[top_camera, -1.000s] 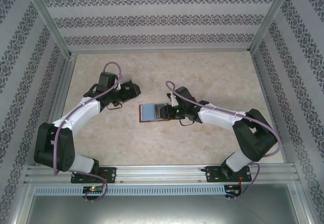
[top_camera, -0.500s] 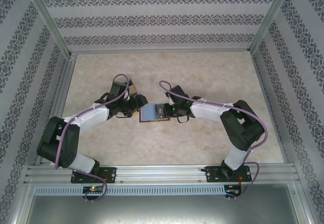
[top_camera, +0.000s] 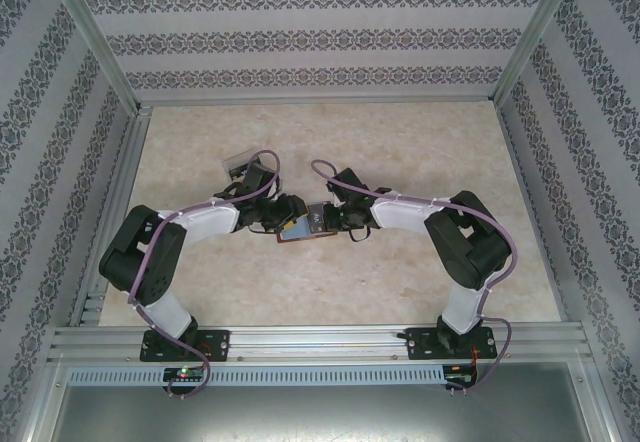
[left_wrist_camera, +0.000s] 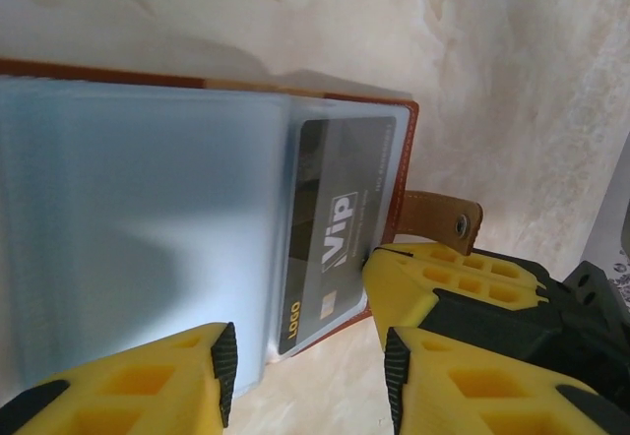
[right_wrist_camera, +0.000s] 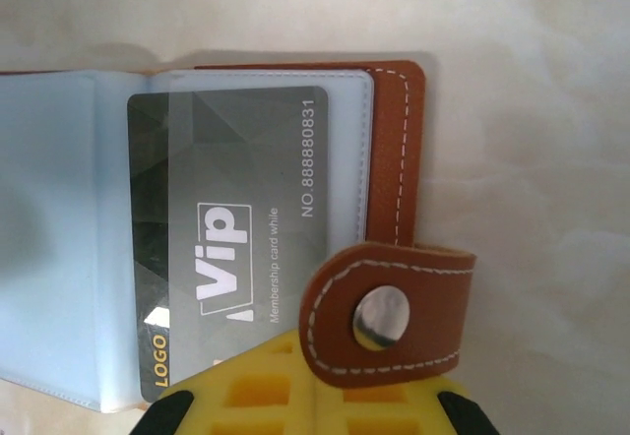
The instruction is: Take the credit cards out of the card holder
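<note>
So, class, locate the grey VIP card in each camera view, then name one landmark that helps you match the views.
Top external: the VIP card is a dark patch near the centre, inside the card holder.
Left wrist: the card sits centre-right, under a clear sleeve.
Right wrist: the card lies left of centre.
Shared landmark: the brown snap strap, at the card's right in both wrist views.

white-and-black arms [top_camera: 205,222], yellow claw fingers [left_wrist_camera: 128,396]
</note>
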### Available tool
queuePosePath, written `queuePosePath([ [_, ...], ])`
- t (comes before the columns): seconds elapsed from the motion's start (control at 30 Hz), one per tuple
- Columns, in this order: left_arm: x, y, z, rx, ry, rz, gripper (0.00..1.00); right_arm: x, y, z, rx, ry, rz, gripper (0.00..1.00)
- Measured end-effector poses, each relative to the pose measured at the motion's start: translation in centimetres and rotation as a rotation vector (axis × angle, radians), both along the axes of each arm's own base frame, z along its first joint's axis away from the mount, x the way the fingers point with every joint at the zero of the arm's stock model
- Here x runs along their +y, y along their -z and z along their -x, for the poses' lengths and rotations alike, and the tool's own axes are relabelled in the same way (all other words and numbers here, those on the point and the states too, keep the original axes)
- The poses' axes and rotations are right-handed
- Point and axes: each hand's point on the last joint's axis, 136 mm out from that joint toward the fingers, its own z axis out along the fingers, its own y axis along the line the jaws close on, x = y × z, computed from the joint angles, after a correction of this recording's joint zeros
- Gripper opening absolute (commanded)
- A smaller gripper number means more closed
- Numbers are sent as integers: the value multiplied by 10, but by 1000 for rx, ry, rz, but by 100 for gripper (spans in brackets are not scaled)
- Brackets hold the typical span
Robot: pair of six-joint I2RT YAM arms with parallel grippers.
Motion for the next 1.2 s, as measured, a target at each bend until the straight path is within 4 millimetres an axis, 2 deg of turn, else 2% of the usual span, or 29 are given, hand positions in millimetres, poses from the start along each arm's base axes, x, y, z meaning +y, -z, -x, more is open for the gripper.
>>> queuePosePath([
  [0.2, -11, 8, 1, 20, 21, 4, 38, 3, 0, 0, 5, -3, -12, 0],
  [0.5, -11, 25, 1, 57, 22, -14, 31, 7, 0, 3, 14, -2, -27, 1],
  [0.63, -11, 26, 1, 59, 20, -14, 27, 8, 0, 3, 18, 1, -31, 1],
  [0.93, -14, 29, -2, 53, 27, -1, 23, 9, 0, 4, 22, -2, -35, 1],
  [1.2, -15, 30, -3, 53, 26, -1, 7, 10, 1, 5, 21, -6, -36, 1],
])
